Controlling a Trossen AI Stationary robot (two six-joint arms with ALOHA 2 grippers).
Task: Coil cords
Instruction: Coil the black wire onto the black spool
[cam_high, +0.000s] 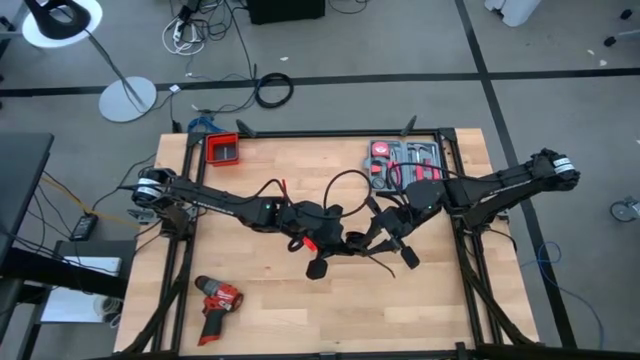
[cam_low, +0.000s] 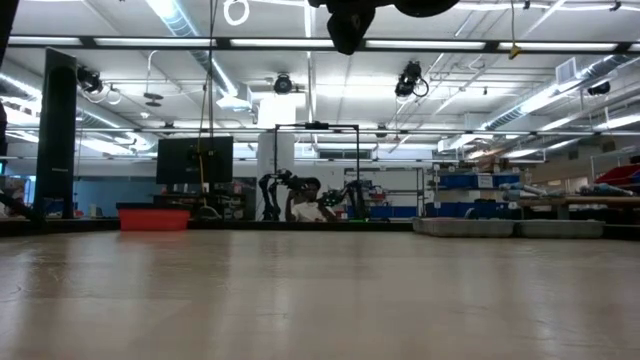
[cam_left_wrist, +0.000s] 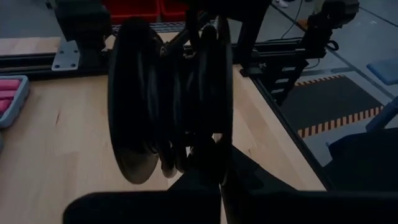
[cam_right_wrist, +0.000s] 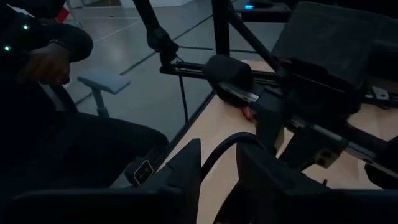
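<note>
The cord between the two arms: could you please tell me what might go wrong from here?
1. The right gripper has its fingers apart around the cord, so the strand could slip free.
2. The left gripper, shut, holds the wound bundle; its turns might loosen.
3. The loose loop could snag an arm.

Likely robotics lab: storage racks (cam_low: 480, 195), ceiling striplights (cam_low: 190, 40)

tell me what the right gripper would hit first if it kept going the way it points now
Probably the left arm. In the right wrist view it crosses directly ahead of the right gripper, whose fingers stand open around a strand of the black cord. Depth is unclear there, though the high view shows both grippers close together above the table.
</note>
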